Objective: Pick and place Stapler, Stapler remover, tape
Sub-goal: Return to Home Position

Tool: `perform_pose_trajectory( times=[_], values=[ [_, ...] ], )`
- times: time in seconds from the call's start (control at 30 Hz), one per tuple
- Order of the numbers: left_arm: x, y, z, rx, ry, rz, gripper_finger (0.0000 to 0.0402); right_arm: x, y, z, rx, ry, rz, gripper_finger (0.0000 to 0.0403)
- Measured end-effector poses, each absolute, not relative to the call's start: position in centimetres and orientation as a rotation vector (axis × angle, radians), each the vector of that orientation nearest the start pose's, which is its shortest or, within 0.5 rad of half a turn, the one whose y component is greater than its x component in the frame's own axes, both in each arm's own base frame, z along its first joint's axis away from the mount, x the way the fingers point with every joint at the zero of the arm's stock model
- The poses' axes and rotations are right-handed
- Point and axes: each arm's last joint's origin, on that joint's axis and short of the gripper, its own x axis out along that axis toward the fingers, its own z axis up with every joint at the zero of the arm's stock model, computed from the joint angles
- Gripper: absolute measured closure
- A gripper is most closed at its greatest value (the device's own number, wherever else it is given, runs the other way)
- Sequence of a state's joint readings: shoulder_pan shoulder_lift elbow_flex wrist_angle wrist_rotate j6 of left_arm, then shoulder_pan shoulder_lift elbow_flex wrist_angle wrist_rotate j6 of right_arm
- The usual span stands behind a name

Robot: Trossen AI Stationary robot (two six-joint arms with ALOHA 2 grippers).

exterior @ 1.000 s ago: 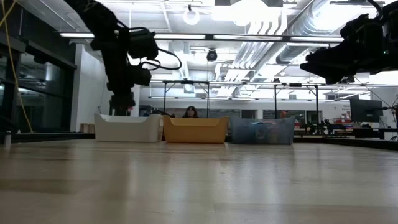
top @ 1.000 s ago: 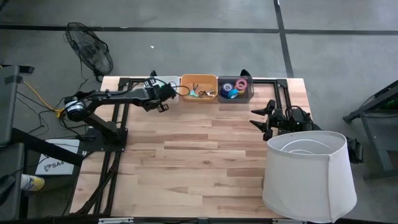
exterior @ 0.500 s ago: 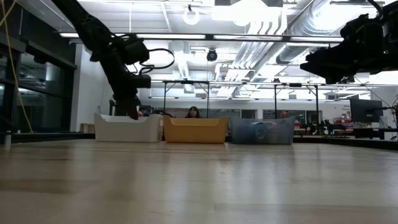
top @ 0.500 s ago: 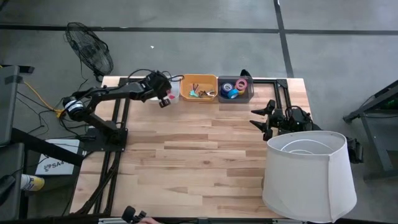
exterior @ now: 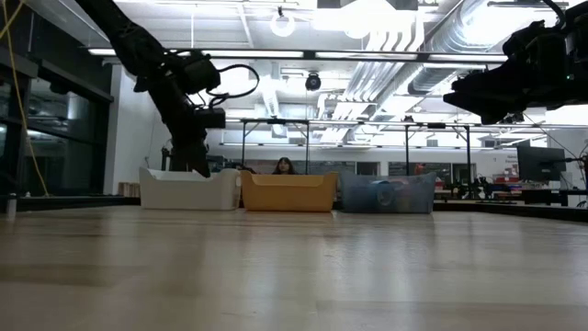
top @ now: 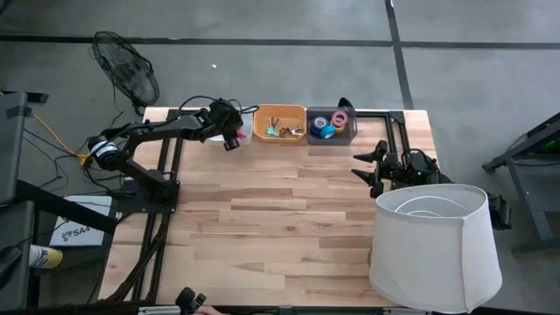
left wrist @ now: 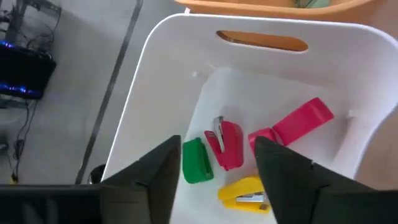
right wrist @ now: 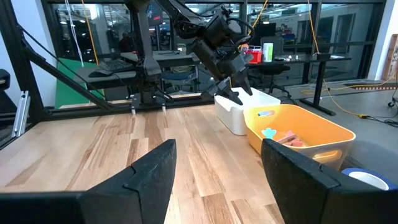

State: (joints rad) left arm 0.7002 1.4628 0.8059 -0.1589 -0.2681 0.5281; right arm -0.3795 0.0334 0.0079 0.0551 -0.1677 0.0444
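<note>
Far left: your left hand (left wrist: 217, 148) has tipped up and drawn back over the white bin (left wrist: 155, 74) in the last second. Its fingers are apart and hold nothing. Below it lie the green stapler (left wrist: 196, 160), two red staplers (left wrist: 229, 144) and a yellow stapler (left wrist: 244, 191).

Centre: the stapler removers (top: 278, 131) are in the orange bin (top: 280, 110).

Right of that, the tape (top: 325, 129) sits in the clear bin (top: 352, 131).

Far right: the right hand (top: 363, 166) waits with fingers apart.

Nothing loose shows on the worktop (top: 280, 210), so sorting looks done and only the return home is left.
</note>
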Motion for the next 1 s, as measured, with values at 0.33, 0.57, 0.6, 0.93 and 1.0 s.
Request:
perform_pose_trajectory(
  times=[0.33,0.57,0.6,0.93,1.0],
  values=[
    [20.9,12.6,19.0,0.452,0.652,0.493,0.0173,9.4,-3.2,16.9,0.036,-0.033,-0.211,0.0176],
    [18.6,6.2,18.6,0.533,0.367,0.244,0.0173,9.4,-3.2,16.9,0.036,-0.034,-0.211,0.0176],
    [18.2,5.4,18.7,0.548,0.325,0.192,0.0173,9.4,-3.2,16.9,0.036,-0.034,-0.211,0.0176],
    [13.0,0.3,17.4,0.567,0.025,-0.035,0.0175,9.4,-3.2,16.9,0.036,-0.034,-0.211,0.0176],
    [12.2,-0.1,17.2,0.561,-0.006,-0.057,0.0175,9.4,-3.2,16.9,0.036,-0.034,-0.211,0.0176]
  ],
)
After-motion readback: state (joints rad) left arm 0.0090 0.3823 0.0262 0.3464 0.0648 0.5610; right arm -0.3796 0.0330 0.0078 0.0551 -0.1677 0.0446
